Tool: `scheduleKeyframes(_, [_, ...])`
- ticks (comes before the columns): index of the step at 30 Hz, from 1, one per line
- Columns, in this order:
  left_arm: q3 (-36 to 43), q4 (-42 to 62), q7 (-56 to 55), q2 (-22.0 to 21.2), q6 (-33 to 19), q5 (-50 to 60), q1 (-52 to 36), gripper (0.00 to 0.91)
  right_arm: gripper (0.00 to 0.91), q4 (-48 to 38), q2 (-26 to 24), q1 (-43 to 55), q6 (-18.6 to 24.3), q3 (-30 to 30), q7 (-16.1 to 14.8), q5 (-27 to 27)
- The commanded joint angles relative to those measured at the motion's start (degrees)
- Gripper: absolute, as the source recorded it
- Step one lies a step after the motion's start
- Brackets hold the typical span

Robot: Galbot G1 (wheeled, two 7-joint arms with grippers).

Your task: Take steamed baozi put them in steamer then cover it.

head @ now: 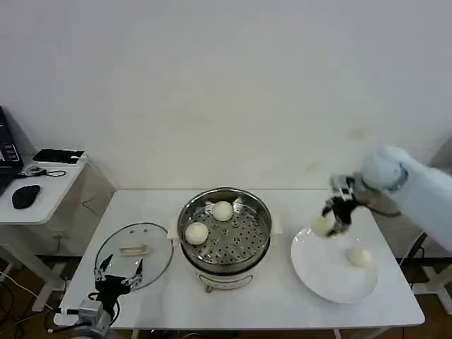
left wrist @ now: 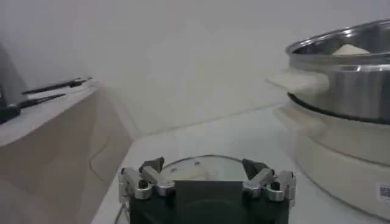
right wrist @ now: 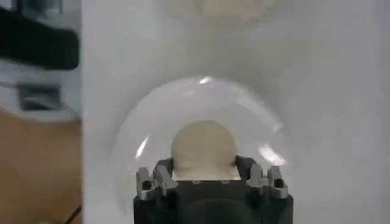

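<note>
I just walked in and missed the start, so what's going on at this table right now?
The robot is loading buns into a steamer. Two steamed baozi already sit on its perforated tray. The right gripper is shut on a third baozi above the white plate's rim, and a fourth bun lies on that plate. The left gripper waits open at the near edge of the glass cover, which lies flat on the table beside the steamer.
</note>
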Motion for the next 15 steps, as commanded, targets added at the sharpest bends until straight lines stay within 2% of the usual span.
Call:
scheduleKeyframes(1, [-0.1, -0.6, -0.1, -0.2, 0.0, 0.0, 0.5, 0.907, 0.695, -8.0, 15.2, 16.0, 2.9, -0.4, -0.2, 6.0])
scheduleKeyframes(3, [-0.2, -1.0, -0.1, -0.3, 0.0, 0.1, 0.9, 0.907, 0.695, -9.1, 18.0, 16.1, 3.9, -0.6, -0.3, 6.0])
scheduleKeyframes(5, [-0.3, -1.4, -0.1, -0.3, 0.0, 0.2, 1.2, 0.907, 0.695, -10.9, 21.0, 15.4, 7.3, -0.7, -0.2, 5.9])
scheduleKeyframes(8, [-0.7, -2.1, -0.1, -0.3, 0.0, 0.3, 1.8, 0.907, 0.695, -12.4, 25.2, 13.9, 10.1, -0.7, -0.2, 6.0])
scheduleKeyframes(11, [-1.2, -2.4, -0.2, -0.5, 0.0, 0.5, 2.5, 0.907, 0.695, -15.6, 29.2, 12.3, 23.0, -0.4, -1.0, 9.2])
scheduleKeyframes(15, [-1.6, -3.1, -0.2, -0.9, 0.0, 0.3, 3.6, 0.907, 0.695, -14.0, 30.6, 12.2, 26.1, -2.8, -2.0, 8.6])
